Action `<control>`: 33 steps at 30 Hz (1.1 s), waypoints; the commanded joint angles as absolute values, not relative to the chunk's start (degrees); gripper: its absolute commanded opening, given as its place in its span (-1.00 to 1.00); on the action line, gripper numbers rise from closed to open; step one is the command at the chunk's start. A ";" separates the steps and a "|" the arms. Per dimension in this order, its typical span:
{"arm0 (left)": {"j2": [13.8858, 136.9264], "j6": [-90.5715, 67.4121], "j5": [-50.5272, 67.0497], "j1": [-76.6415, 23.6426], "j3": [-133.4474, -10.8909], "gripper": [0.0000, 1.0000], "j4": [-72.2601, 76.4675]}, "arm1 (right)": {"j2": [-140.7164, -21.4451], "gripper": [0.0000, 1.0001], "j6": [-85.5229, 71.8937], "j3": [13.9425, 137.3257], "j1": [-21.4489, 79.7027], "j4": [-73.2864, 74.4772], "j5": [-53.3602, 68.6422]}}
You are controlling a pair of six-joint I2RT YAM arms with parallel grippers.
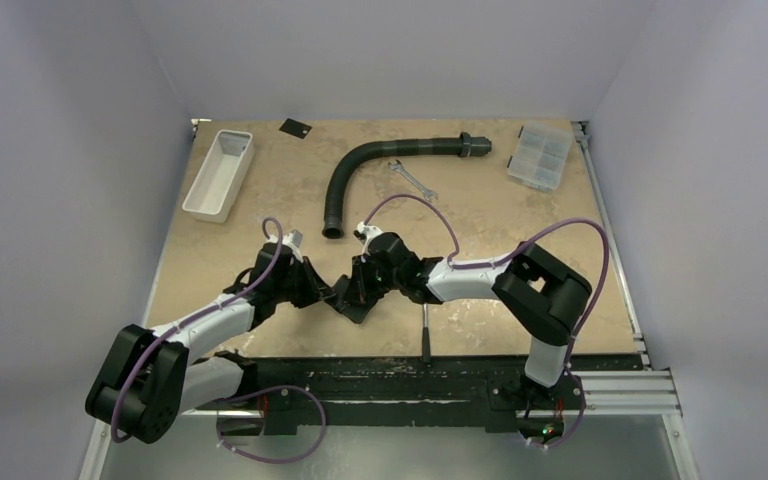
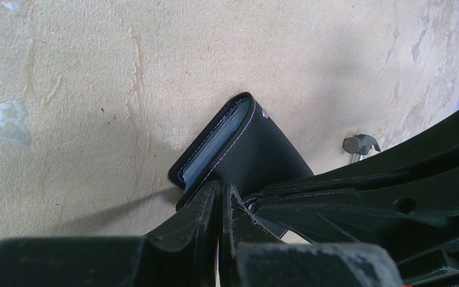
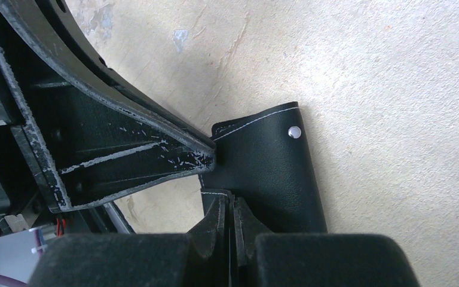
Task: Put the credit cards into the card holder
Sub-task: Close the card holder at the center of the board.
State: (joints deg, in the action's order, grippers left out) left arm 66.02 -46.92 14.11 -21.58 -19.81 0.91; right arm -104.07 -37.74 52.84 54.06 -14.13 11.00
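Note:
The black card holder (image 1: 350, 303) is held between the two arms. In the left wrist view the card holder (image 2: 248, 146) is folded, with greyish glossy pockets showing along its open edge. My left gripper (image 2: 222, 190) is shut on its near edge. In the right wrist view the card holder (image 3: 272, 173) shows its stitched flap and silver snap. My right gripper (image 3: 232, 200) is shut on a stitched edge of it. The two grippers (image 1: 332, 297) (image 1: 362, 288) meet tip to tip at the holder. One dark credit card (image 1: 294, 127) lies far off at the table's back edge.
A white tray (image 1: 218, 175) stands at the back left and a clear compartment box (image 1: 540, 156) at the back right. A curved black hose (image 1: 380, 165) and a wrench (image 1: 412, 180) lie behind the grippers. A hammer (image 1: 426, 335) lies near the front edge.

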 commanded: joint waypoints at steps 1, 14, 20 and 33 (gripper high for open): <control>67.73 -43.82 7.39 -21.36 -18.88 -1.00 -7.90 | -101.69 -1.00 -35.15 54.63 53.92 -9.67 8.76; 67.56 -43.77 7.30 -21.36 -18.95 -1.00 -8.09 | -99.80 -1.00 -31.82 57.23 56.51 -7.87 9.56; 67.70 -43.60 7.14 -21.36 -19.17 -1.00 -8.35 | -99.73 -1.00 -33.17 56.01 56.43 -7.55 9.64; 67.94 -43.52 7.21 -21.31 -19.36 -1.00 -8.26 | -102.03 -1.00 -34.36 56.17 55.64 -6.33 8.72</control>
State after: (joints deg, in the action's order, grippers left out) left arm 66.15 -46.89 13.65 -21.67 -20.40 -0.40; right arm -102.32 -34.09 55.64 56.03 -7.97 9.93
